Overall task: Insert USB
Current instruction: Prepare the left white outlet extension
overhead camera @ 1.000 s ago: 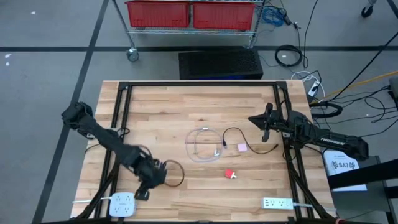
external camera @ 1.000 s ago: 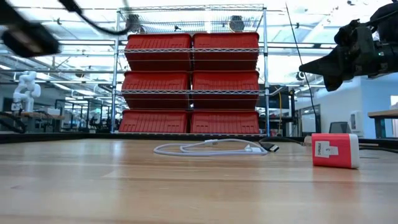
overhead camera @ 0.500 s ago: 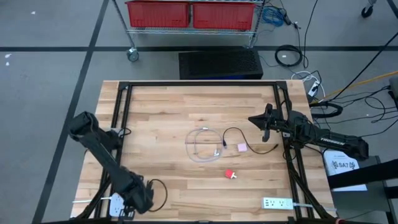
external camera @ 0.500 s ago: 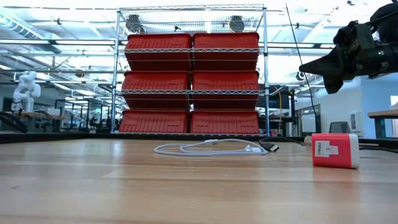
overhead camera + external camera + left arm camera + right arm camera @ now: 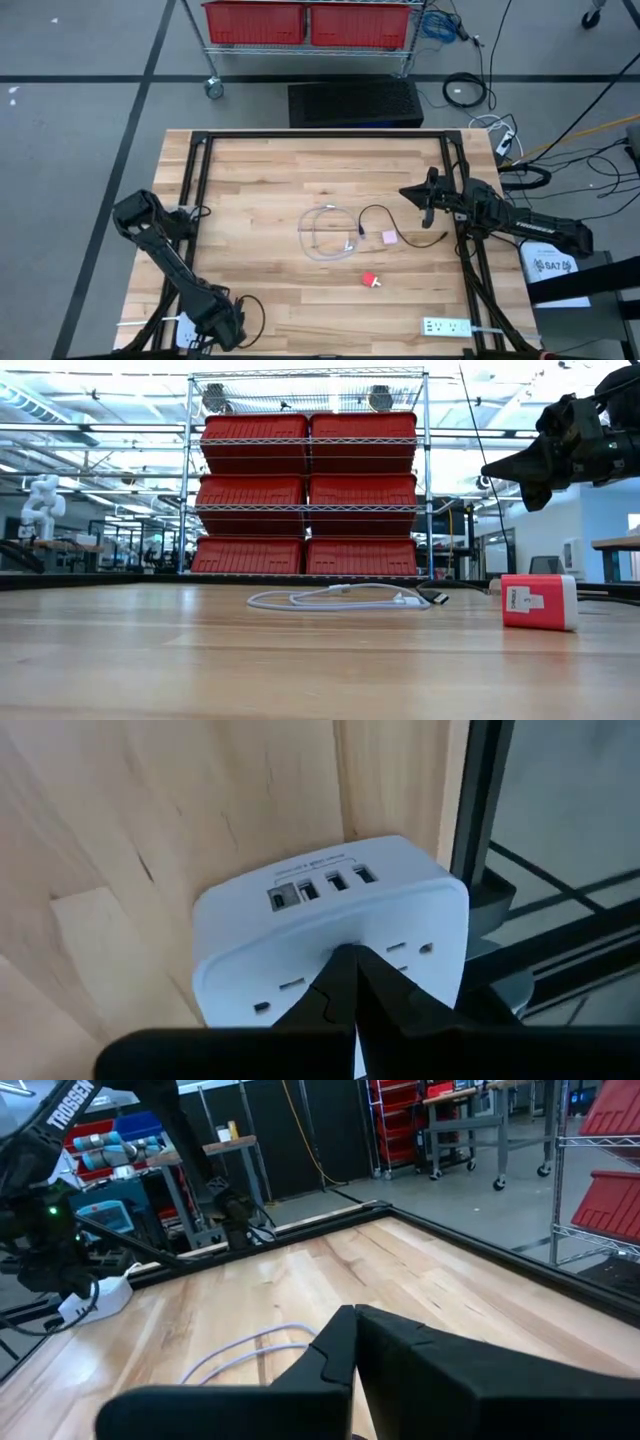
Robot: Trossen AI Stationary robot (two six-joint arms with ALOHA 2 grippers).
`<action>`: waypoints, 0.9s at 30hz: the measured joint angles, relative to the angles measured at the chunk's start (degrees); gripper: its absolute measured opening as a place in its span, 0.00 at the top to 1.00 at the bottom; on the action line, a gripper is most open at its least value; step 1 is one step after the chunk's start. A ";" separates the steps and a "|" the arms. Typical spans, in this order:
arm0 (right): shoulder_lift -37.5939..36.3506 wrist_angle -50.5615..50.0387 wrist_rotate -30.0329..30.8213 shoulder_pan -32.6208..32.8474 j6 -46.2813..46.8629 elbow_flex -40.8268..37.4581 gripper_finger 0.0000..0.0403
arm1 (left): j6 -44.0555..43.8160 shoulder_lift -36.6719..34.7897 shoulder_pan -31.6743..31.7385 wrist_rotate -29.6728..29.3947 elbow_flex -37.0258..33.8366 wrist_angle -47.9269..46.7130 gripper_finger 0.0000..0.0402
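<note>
A white charging hub point(image 5: 330, 935) with a row of USB ports point(image 5: 320, 888) lies flat at the table's near left corner point(image 5: 186, 327). My left gripper point(image 5: 346, 958) is shut and empty, its fingertips over the hub's top face, just behind the ports; in the high view it is at the near left point(image 5: 215, 325). A coiled white cable point(image 5: 322, 235) and a black cable point(image 5: 385, 215) lie mid-table. My right gripper point(image 5: 425, 196) is shut and waits above the table's right side, also seen in the low view point(image 5: 500, 465). My left gripper's shut fingertips point(image 5: 340, 970) stand over the hub's top face point(image 5: 300, 982), coming slanting down from its near side. I cannot tell whether they touch it.
A red block point(image 5: 370, 279) and a small pink square point(image 5: 389, 237) lie right of the cables. A white power strip point(image 5: 447, 326) lies at the near right edge. Black frame rails point(image 5: 190, 200) run along the table's sides.
My left gripper has gone toward the table's near left corner and down, ending over the white hub. It has left the low view. My right gripper has kept still.
</note>
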 joint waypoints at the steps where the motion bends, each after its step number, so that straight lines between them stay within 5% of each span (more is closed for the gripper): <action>1: 0.00 0.05 -0.02 0.01 0.33 0.00 1.00 | 1.76 0.07 1.24 -0.08 -0.03 0.01 1.00; 14: 0.01 0.24 -1.43 0.01 1.03 0.00 1.00 | 15.81 -0.08 13.18 -5.23 1.14 0.85 1.00; 27: 0.01 0.40 -1.53 0.01 2.43 0.00 1.00 | 30.11 0.06 24.78 -26.97 3.62 8.03 1.00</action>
